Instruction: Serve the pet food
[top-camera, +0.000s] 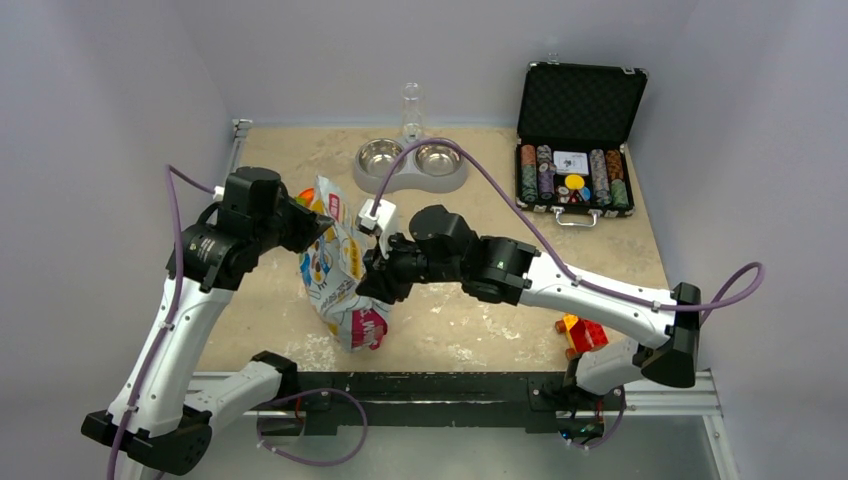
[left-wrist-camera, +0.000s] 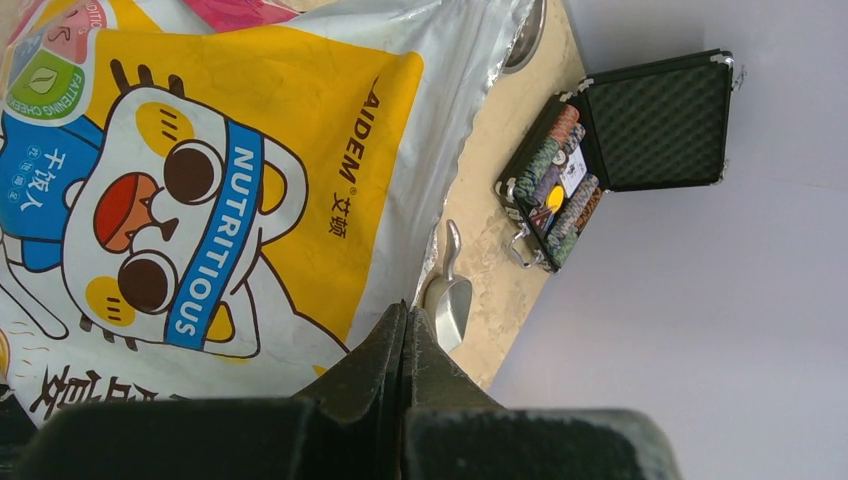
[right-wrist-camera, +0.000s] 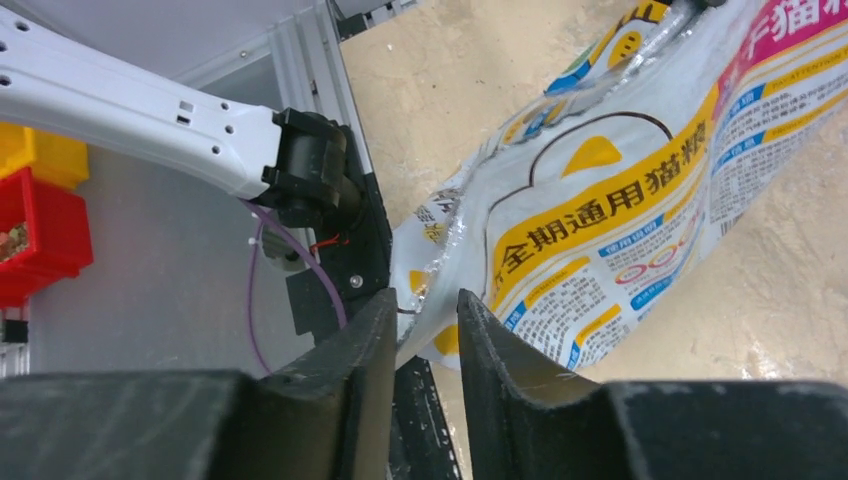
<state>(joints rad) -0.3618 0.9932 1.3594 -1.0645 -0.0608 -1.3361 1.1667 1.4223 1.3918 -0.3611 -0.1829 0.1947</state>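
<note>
My left gripper (left-wrist-camera: 403, 318) is pressed together at the edge of the foil bag (left-wrist-camera: 250, 150); I should close my nearly closed right gripper (right-wrist-camera: 425, 302) squarely on its corner.

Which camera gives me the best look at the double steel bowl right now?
The top external view: the double bowl shows whole there, both basins facing the camera at the far edge of the table. The left wrist view catches only what looks like a sliver of its rim past the bag. The right wrist view shows none of it.
</note>
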